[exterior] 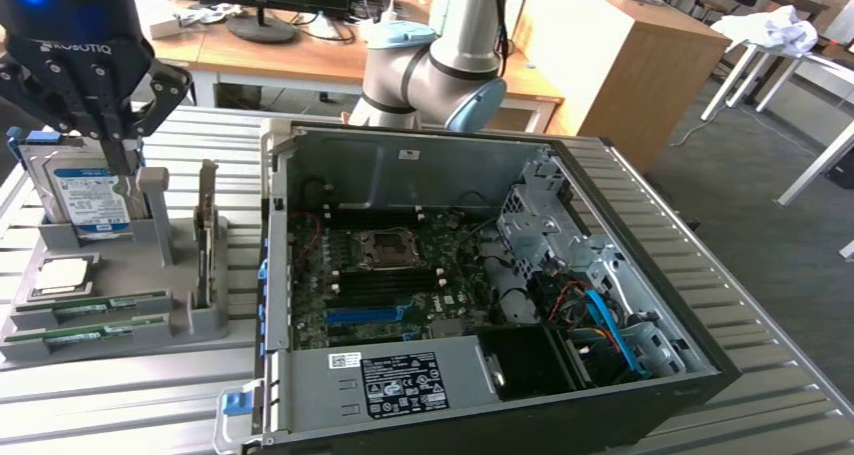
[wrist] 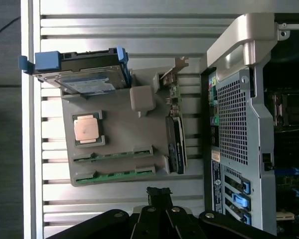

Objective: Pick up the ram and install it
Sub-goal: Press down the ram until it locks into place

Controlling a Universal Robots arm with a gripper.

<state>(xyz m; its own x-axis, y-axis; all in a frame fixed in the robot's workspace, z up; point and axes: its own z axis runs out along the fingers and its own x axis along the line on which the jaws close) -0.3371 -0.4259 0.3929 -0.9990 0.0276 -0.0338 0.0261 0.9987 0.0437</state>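
Observation:
Two ram sticks lie in slots at the near end of a grey holder [exterior: 187, 320]: one ram stick [exterior: 104, 304] [wrist: 112, 155] and a second ram stick [exterior: 96, 334] [wrist: 115, 174] beside it, both thin and green. My gripper [exterior: 126, 163] [wrist: 158, 192] hangs over the far end of the holder, above the hard drive [exterior: 86, 189], well clear of the ram. Its fingers are shut with nothing between them. The open computer case [exterior: 641, 275] stands at the exterior view's right of the holder, with the motherboard [exterior: 387, 275] exposed.
The holder also carries a silver hard drive [wrist: 84, 79] with blue clips, a square processor chip [exterior: 60, 275] [wrist: 88, 128] and an upright grey card [exterior: 207, 230] [wrist: 175, 144]. The slatted metal table [exterior: 120, 405] bears everything. Wooden desks and a monitor stand behind.

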